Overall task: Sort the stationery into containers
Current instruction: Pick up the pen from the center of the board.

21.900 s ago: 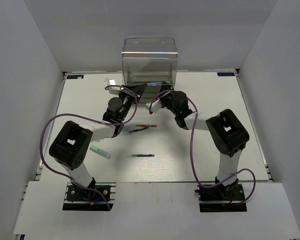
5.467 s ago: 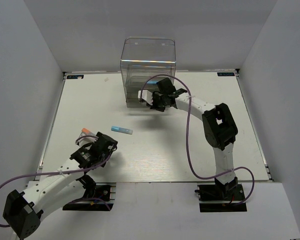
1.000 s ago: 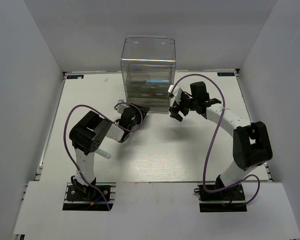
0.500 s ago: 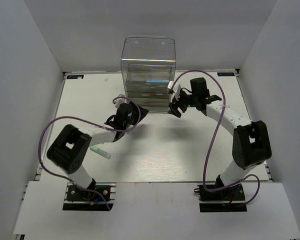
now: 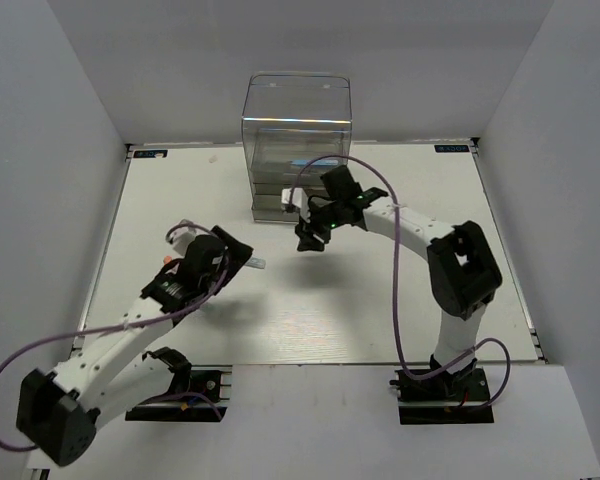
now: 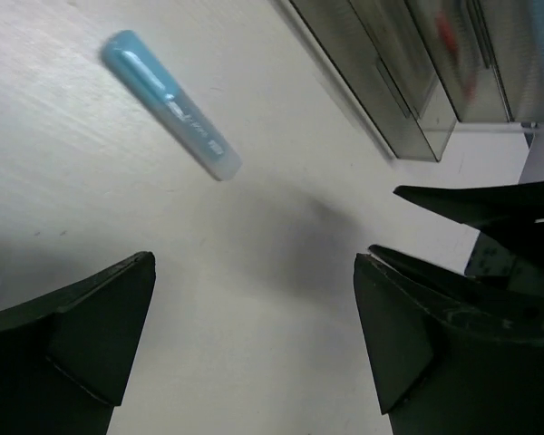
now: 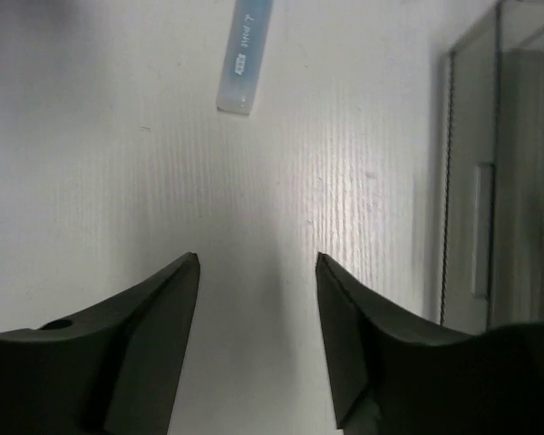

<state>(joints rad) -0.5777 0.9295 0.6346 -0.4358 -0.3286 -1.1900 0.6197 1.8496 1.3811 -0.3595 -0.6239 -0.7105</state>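
One light blue stick (image 6: 170,116) of the stationery lies on the white table in front of the containers, a clear box of stacked drawers (image 5: 296,140). My left gripper (image 5: 232,260) stands just left of that stick (image 5: 254,263), jaws wide open and empty (image 6: 254,263). My right gripper (image 5: 308,240) hovers low in front of the drawers, open with a narrower gap and nothing in it (image 7: 257,258). The stick (image 7: 245,59) lies ahead of it, apart from its fingers. Another blue stick (image 5: 302,163) and something red (image 6: 446,36) show inside the drawers (image 6: 417,82).
An orange tip (image 5: 168,257) peeks out left of the left wrist. The drawer box wall (image 7: 499,163) stands close on the right gripper's right side. The right gripper's dark fingers (image 6: 490,217) appear at the right of the left wrist view. White walls enclose the table.
The left arm has pulled back from the drawers toward the near left, and its jaws have opened wide. The right gripper moved left, in front of the box, and its jaws widened.
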